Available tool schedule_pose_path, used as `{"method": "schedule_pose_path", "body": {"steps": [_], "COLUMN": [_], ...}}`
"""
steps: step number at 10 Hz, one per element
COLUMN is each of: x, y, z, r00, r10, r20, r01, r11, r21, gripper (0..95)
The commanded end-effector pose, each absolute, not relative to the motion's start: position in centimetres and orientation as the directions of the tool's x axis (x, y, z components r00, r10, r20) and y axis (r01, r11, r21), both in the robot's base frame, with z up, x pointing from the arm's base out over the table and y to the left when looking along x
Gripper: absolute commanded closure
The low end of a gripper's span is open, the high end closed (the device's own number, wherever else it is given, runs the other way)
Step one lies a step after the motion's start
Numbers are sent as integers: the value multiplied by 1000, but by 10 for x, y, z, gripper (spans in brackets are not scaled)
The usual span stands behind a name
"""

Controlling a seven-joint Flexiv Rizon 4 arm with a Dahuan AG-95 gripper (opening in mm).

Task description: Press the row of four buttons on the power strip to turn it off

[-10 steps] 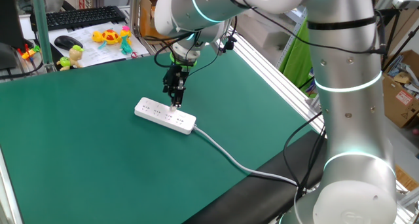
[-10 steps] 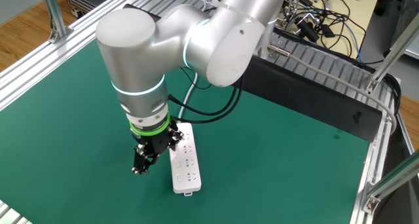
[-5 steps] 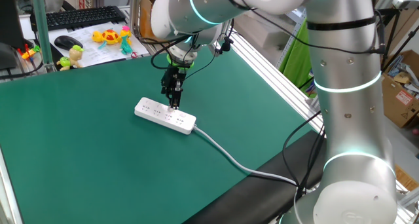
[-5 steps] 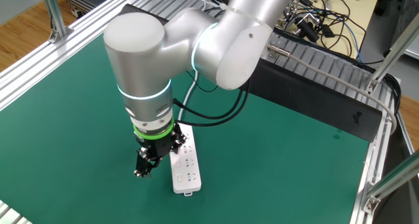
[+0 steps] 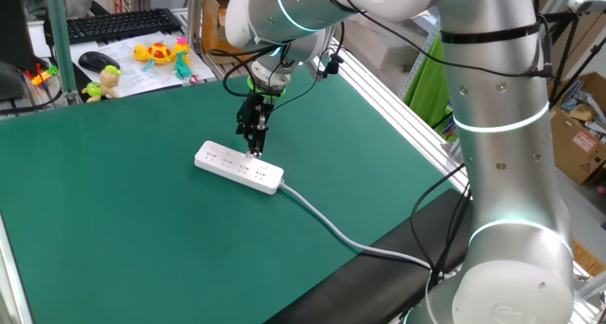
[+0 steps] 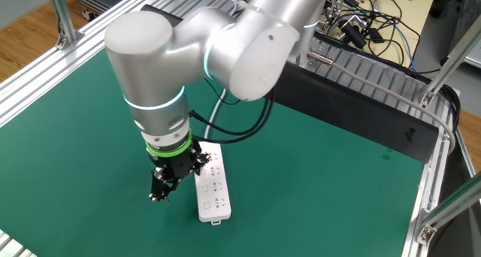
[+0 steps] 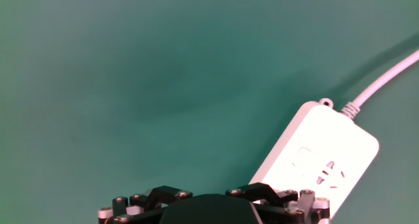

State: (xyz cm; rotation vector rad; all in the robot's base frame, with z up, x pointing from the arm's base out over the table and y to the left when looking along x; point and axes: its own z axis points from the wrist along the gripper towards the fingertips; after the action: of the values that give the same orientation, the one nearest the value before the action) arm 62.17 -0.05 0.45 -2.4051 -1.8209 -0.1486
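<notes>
I hung over the strip (image 5: 239, 167) with jaws spread wide, gripping nothing, and judged only one fingertip was over the strip, the other over bare table.

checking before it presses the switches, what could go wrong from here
1. The gripper is very low over the power strip, and the tiny buttons barely show; a finger could land on a socket face instead.
2. The strip lies loose on the green table, so an off-centre push might slide or tip it.
3. The cable trails free and could tug the strip.
</notes>
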Motion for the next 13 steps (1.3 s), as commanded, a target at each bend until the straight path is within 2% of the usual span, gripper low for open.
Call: {"method": "schedule_pose_path", "body": {"steps": [1,13], "x": [621,618], "y": [0,6], "z": [4,4], "r00": [275,272], "r10": [949,951], "r20": [152,148], "r01": [962,962], "r11": [-271,-267], "r21": [-42,-48], "gripper": [0,0]}}
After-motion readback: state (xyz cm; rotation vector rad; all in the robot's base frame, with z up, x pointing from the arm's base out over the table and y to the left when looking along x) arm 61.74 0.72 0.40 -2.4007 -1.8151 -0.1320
